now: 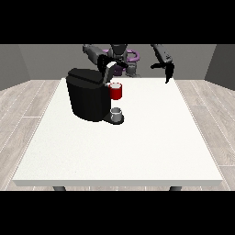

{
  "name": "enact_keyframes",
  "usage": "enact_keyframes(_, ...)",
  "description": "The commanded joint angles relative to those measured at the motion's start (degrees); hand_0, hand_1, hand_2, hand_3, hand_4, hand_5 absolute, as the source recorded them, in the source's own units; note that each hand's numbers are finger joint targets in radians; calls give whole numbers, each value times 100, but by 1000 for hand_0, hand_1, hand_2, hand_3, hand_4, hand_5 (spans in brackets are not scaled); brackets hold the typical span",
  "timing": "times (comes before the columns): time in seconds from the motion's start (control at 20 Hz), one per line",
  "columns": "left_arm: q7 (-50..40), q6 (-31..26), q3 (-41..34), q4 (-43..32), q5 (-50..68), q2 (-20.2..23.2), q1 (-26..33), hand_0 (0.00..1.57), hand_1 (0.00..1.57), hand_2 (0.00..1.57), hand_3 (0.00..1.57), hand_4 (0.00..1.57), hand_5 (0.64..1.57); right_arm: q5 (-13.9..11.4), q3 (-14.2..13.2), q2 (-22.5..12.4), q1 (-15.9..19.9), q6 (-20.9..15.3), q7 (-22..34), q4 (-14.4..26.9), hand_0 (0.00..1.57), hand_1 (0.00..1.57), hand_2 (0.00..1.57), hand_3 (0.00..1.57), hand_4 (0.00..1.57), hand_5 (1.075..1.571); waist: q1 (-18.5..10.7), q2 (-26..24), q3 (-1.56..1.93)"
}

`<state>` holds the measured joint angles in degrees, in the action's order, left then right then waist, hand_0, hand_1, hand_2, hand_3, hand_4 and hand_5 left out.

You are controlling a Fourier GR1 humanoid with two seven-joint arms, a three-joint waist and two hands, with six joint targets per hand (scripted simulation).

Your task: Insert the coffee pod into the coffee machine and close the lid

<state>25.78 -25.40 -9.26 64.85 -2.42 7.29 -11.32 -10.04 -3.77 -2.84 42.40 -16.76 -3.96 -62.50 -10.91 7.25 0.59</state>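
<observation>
Front view takes in the white table first, spreading toward six o'clock. On its eleven o'clock part stands the black coffee machine, a red thing at the machine on its three o'clock side. Below that, on the machine's base, sits a grey thing — whether it is the pod or a cup I cannot tell.

The hand at the view's left hovers at the machine's top, near the lid; its fingers blend into the dark casing, so its state is unreadable. The hand at the view's right hangs at one o'clock, fingers relaxed and pointing down, holding nothing.

I judge the work to be at the lid stage — next comes pressing it down squarely.
</observation>
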Motion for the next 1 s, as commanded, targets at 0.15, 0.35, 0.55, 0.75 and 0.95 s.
enact_keyframes(0.15,311,-26,93,-224,-56,-85,-227,0,0,0,0,355,1571,-774,529,-139,996,-100,93,223,0,0,0,0,444,1571,-368,379,-65)
enact_keyframes(0.35,259,-185,-178,-546,94,279,-268,0,0,0,0,319,1571,-646,624,230,1074,50,-73,270,0,0,0,0,352,1571,-178,284,-61)
enact_keyframes(0.55,298,-434,-202,-568,199,419,-135,0,0,0,0,363,1571,-584,925,276,877,134,-250,329,0,0,0,0,385,1571,-234,32,-60)
enact_keyframes(0.75,339,-55,61,-458,5,-5,-7,0,0,0,0,354,1571,-256,1131,281,795,230,-347,468,0,0,0,0,474,1571,-278,-80,-59)
enact_keyframes(0.95,303,-42,20,-632,67,-52,-124,0,0,0,0,353,1571,-122,2039,283,137,553,-723,298,0,0,0,0,527,1571,-127,-194,-59)
